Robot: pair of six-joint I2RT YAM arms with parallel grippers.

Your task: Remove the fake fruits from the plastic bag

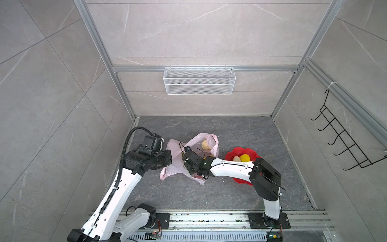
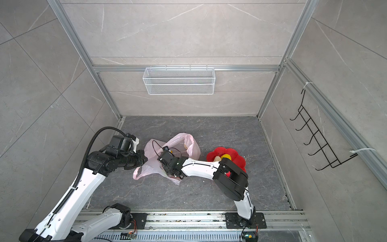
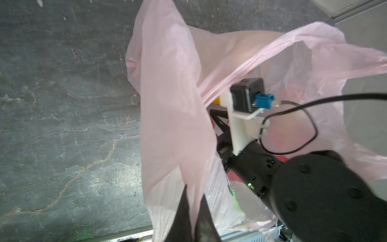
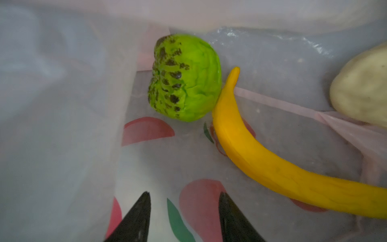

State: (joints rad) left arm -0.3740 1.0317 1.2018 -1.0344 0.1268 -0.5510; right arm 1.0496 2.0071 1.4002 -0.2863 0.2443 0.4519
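Note:
The pale-pink plastic bag point(image 1: 173, 146) point(image 2: 150, 146) lies open on the dark floor, left of centre. My left gripper point(image 3: 193, 190) is shut on a pinched fold of the plastic bag point(image 3: 173, 104) at its left side. My right gripper point(image 4: 184, 196) is inside the bag, open, holding nothing. Ahead of it lie a green bumpy ball point(image 4: 186, 79), a yellow banana point(image 4: 261, 159) touching the ball, and a beige lump point(image 4: 362, 90). That beige lump point(image 1: 206, 145) also shows through the bag's mouth in a top view.
A red flower-shaped dish point(image 1: 249, 152) to the right of the bag holds a beige lump point(image 1: 237, 159) and a yellow rounded piece point(image 1: 244, 157). A white wire basket point(image 1: 199, 80) hangs on the back wall, a black hook rack point(image 1: 343, 142) on the right wall.

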